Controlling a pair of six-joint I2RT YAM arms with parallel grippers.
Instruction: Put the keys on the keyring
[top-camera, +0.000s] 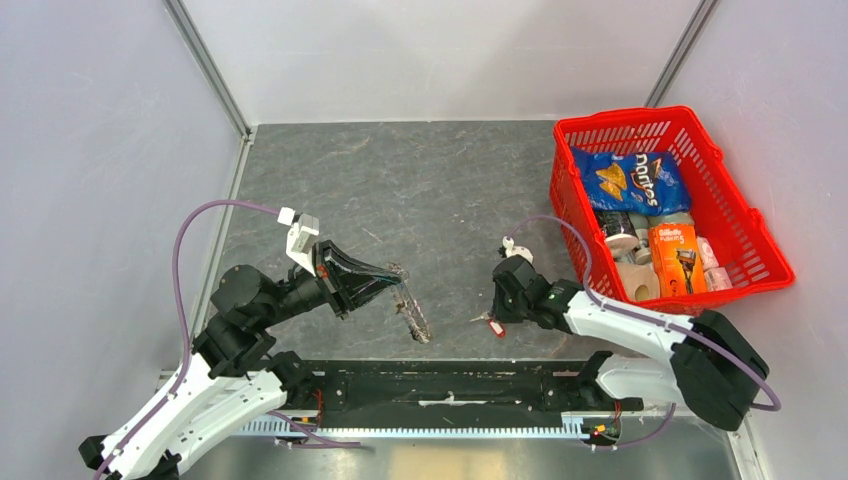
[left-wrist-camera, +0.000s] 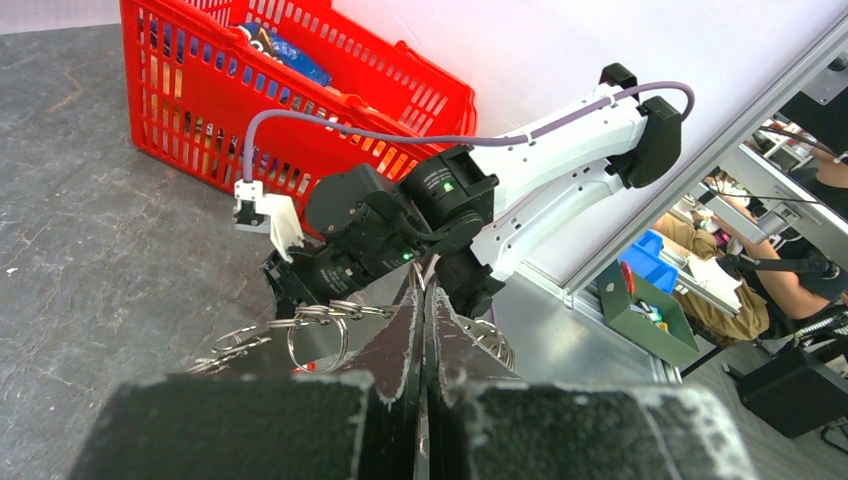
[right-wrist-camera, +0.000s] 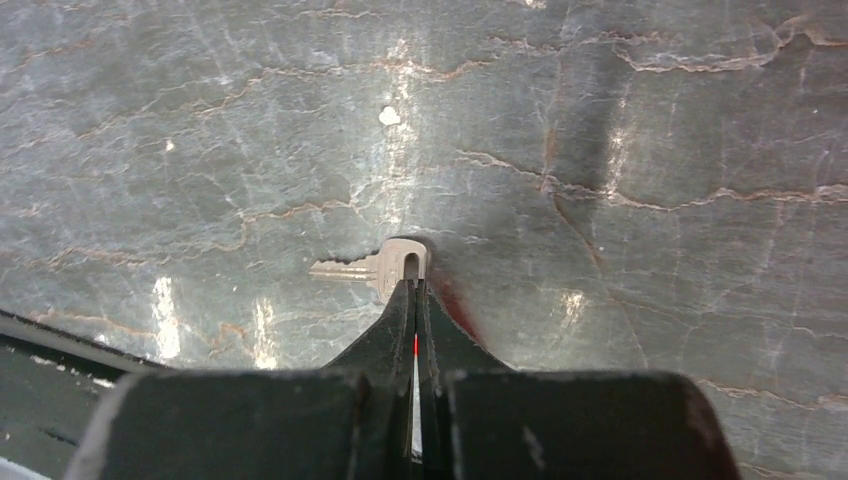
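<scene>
We are holding the keyring (left-wrist-camera: 312, 316) above the desk (right-wrist-camera: 600, 120) in the left claw (left-wrist-camera: 421, 300), clamped on it, so it is hanging free. The right claw (right-wrist-camera: 413, 287) is pinching shut on a silver key (right-wrist-camera: 352, 268) lying there, probably for lifting it.

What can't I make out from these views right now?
Right wrist: whether right gripper pinches the key or only touches its head; fingertips cover the contact.
Left wrist: where left gripper clamps the keyring; its own fingers hide that.
Top view: what hangs on the keyring; too small to tell.
</scene>
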